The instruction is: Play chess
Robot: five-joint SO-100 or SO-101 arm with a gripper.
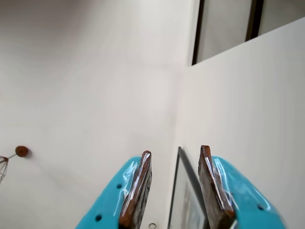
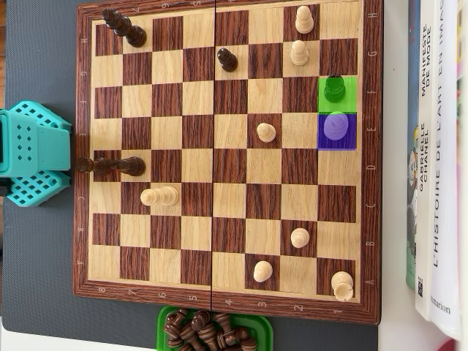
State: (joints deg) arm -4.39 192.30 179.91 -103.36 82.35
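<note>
- The wooden chessboard [image 2: 219,157] with dark and light squares lies flat in the overhead view, its dark frame edged with small letters and numbers.
- A dark pawn [image 2: 335,88] stands on a square tinted green near the board's right edge in the overhead view, and a pale pawn [image 2: 336,126] stands on the purple-tinted square directly below it.
- Other pale pieces are scattered over the right half, among them a pale pawn near the middle [image 2: 267,132] and a pale piece in the lower right corner [image 2: 341,284].
- Dark pieces sit on the left half: a tall dark piece in the upper left corner [image 2: 123,27] and a tall dark piece at the left edge [image 2: 111,166]; a pale tall piece [image 2: 159,196] is just below the latter.
- A green tray [image 2: 262,327] at the board's bottom edge holds a heap of dark captured pieces [image 2: 208,329].
- The teal gripper [image 1: 174,157] is off the board: in the wrist view it points up at a white wall, its two brown-padded fingers [image 1: 138,188] set moderately apart with nothing between them.
- Beyond the fingertips a framed picture's edge [image 1: 183,200] shows low between them; a small reddish-brown knob [image 1: 21,151] sits on the wall far to their left.
- The teal arm base [image 2: 33,153] rests beside the board's left edge in the overhead view, and white books [image 2: 439,161] lie along the right.
</note>
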